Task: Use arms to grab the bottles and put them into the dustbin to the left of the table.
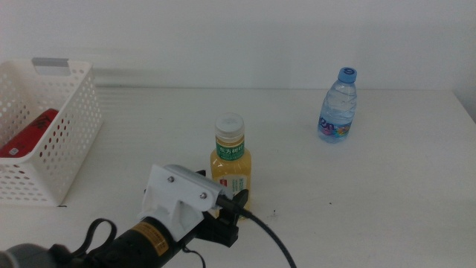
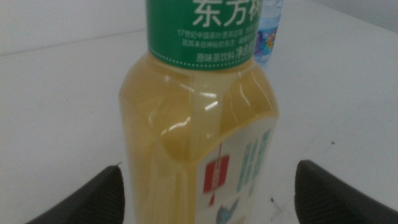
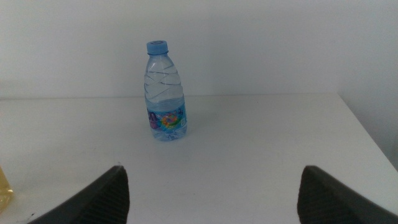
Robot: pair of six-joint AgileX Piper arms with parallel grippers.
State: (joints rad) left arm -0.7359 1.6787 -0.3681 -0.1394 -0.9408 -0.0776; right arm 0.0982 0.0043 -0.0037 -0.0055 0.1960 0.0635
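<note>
The yellow tea bottle (image 1: 232, 161) with a white cap and green label stands upright mid-table. My left gripper (image 1: 230, 212) reaches in from the lower left and is open, its jaws on either side of the tea bottle (image 2: 199, 124) with gaps on both sides. The small clear water bottle (image 1: 338, 105) with a blue cap stands at the back right, also seen as the water bottle (image 3: 166, 92) in the right wrist view. The red cola can (image 1: 30, 134) lies inside the white dustbin (image 1: 71, 141) at the left. My right gripper (image 3: 211, 199) is open, well short of the water bottle and out of the middle view.
The white table (image 1: 387, 193) stretches to the right, its right edge showing near the water bottle. A white wall runs behind the table. A black cable (image 1: 271, 238) trails from the left arm near the front edge.
</note>
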